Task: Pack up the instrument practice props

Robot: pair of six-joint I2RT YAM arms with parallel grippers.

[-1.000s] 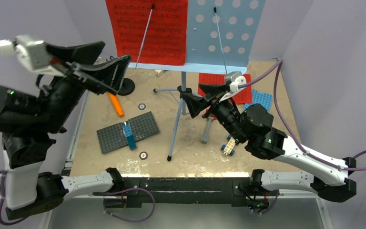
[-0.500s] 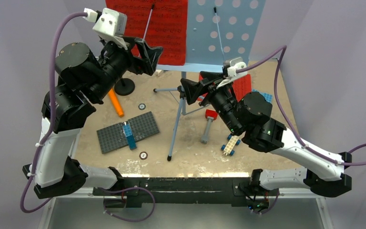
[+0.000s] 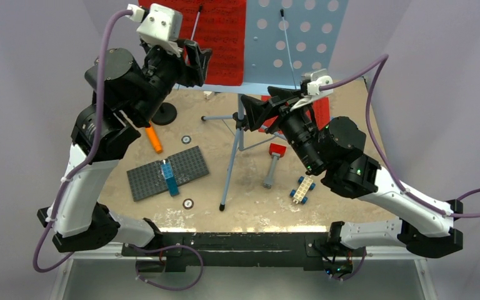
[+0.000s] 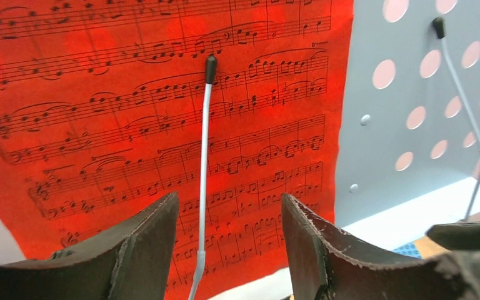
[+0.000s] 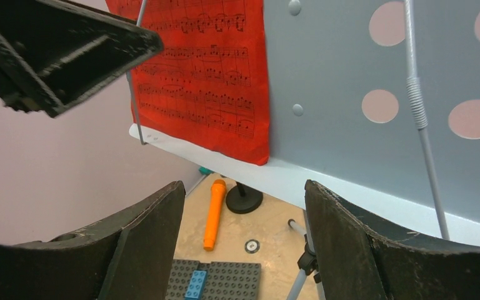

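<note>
The pale-blue perforated music stand (image 3: 300,44) stands at the back on its grey tripod (image 3: 232,156). A red sheet-music page (image 3: 222,44) rests on its left half under a wire arm (image 4: 204,156). A red studded plate lies on the table behind the right arm. The orange microphone (image 3: 154,140) lies beside the black round mic stand base (image 3: 164,114). My left gripper (image 3: 197,62) is open and empty, close in front of the page (image 4: 131,112) on the stand. My right gripper (image 3: 259,112) is open and empty, just below the stand's shelf (image 5: 325,187).
A grey studded plate (image 3: 167,172) with a blue brick (image 3: 170,177) lies front left. A red-headed grey hammer (image 3: 272,164) and a small wheeled brick piece (image 3: 301,187) lie right of the tripod legs. Walls close in at the left, right and back.
My left arm has moved closer to the red page on the stand. My right gripper has risen a little toward the stand's shelf.
</note>
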